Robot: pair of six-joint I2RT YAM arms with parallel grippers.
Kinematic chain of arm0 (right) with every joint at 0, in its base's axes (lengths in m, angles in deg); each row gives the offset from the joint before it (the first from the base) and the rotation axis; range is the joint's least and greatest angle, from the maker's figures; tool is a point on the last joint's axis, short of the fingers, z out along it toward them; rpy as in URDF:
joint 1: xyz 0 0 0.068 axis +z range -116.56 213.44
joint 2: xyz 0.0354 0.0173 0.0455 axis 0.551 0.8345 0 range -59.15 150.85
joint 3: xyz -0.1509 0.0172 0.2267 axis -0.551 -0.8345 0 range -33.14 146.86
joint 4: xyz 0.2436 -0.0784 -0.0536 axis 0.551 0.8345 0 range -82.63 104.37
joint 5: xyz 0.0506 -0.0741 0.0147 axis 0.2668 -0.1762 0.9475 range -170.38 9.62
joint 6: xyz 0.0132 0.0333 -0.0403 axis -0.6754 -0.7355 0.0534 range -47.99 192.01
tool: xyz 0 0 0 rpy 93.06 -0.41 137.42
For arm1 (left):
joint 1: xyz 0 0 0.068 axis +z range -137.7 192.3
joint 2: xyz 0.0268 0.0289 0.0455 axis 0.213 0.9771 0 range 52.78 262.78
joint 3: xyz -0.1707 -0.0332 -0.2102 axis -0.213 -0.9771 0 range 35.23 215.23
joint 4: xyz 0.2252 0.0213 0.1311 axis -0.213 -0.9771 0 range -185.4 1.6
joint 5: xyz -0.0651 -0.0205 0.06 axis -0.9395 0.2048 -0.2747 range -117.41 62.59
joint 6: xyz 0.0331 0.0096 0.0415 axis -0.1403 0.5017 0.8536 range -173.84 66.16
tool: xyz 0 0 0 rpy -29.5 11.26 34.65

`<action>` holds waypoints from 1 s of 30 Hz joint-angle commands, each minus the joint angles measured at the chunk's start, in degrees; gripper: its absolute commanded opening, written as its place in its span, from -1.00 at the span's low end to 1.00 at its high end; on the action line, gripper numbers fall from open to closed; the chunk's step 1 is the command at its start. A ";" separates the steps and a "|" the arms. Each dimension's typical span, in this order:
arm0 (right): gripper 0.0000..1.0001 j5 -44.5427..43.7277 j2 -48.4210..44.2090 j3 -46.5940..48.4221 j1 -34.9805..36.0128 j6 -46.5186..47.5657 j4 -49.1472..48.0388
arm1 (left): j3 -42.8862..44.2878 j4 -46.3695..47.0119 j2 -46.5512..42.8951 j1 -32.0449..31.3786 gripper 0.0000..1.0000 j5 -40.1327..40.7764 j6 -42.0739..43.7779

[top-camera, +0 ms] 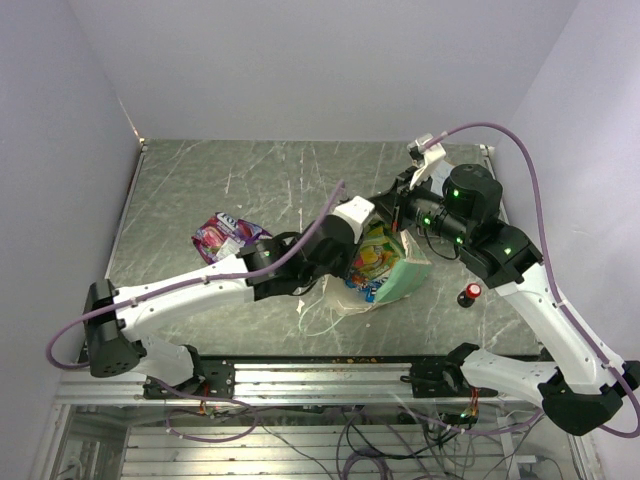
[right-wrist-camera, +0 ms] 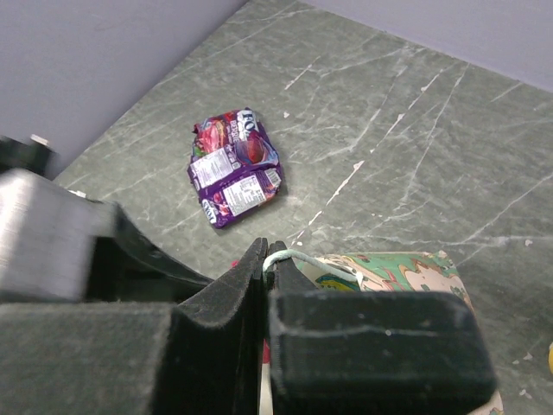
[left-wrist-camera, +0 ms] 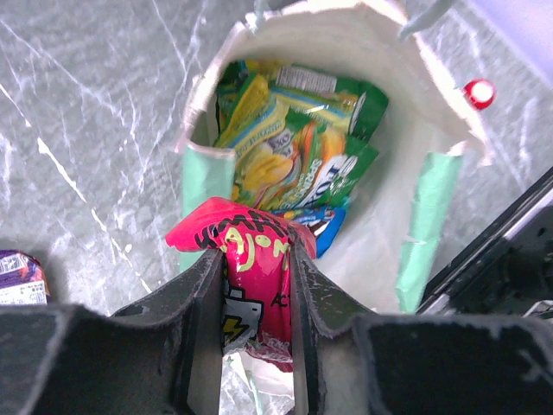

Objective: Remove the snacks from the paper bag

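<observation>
We see the left claw (left-wrist-camera: 255, 259) clamped on a red packet (left-wrist-camera: 246, 242) with yellow lettering, pinched between both fingers right at the mouth of the paper bag (left-wrist-camera: 380, 199). Whether the packet's lower end touches the bag's rim we cannot quite tell. Deeper in the bag lie green and yellow packets (left-wrist-camera: 294, 130) and a blue packet (left-wrist-camera: 318, 226). The right claw (right-wrist-camera: 266, 258) is closed on the bag's white string handle (right-wrist-camera: 294, 256). From above, the bag sits near the middle of the counter (top-camera: 250, 180), with a purple packet (top-camera: 228, 237) lying loose at its 9 o'clock and a red-capped knob (top-camera: 470, 293) at its 3 o'clock.
</observation>
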State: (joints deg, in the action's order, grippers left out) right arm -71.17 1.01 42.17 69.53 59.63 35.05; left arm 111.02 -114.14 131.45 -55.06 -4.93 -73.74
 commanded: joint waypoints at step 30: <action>-1.00 1.05 -1.45 -0.54 0.33 -0.12 -3.25 | -15.18 1.09 -5.56 31.80 -0.86 -15.90 -10.08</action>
State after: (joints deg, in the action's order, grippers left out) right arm -70.73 0.88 41.71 69.53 59.58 34.75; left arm 99.70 -123.47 122.23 -23.82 -7.18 -87.00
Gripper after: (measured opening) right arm 0.006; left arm 0.372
